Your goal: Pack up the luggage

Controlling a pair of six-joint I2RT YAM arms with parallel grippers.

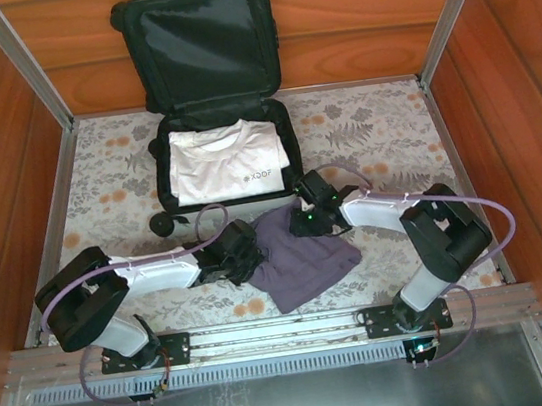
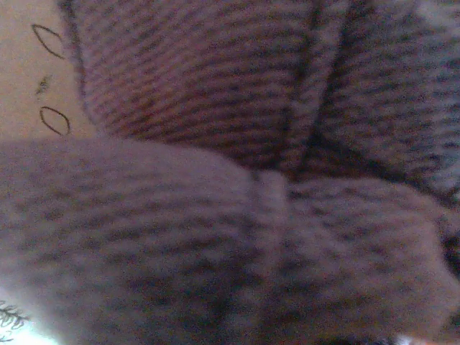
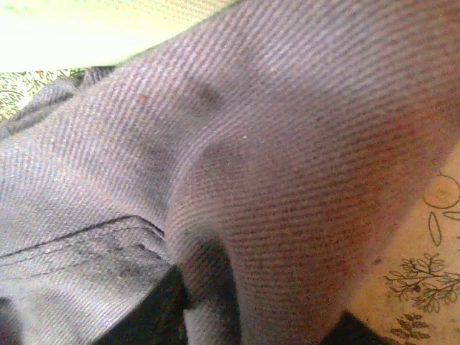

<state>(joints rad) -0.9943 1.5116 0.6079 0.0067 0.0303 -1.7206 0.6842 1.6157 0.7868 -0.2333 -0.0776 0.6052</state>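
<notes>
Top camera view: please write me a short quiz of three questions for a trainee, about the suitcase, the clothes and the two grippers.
1. True or false: the folded white shirt lies inside the open hard-shell suitcase with black fabric lining.
2. Where does the crumpled purple-grey fabric garment lie? A: in the suitcase lid. B: on the floral tablecloth, between the suitcase and the arm bases. C: on top of the shirt.
3. Which is at the garment's corner nearest the suitcase: the left gripper or the right gripper?
Key: 1 true; 2 B; 3 the right gripper.
</notes>
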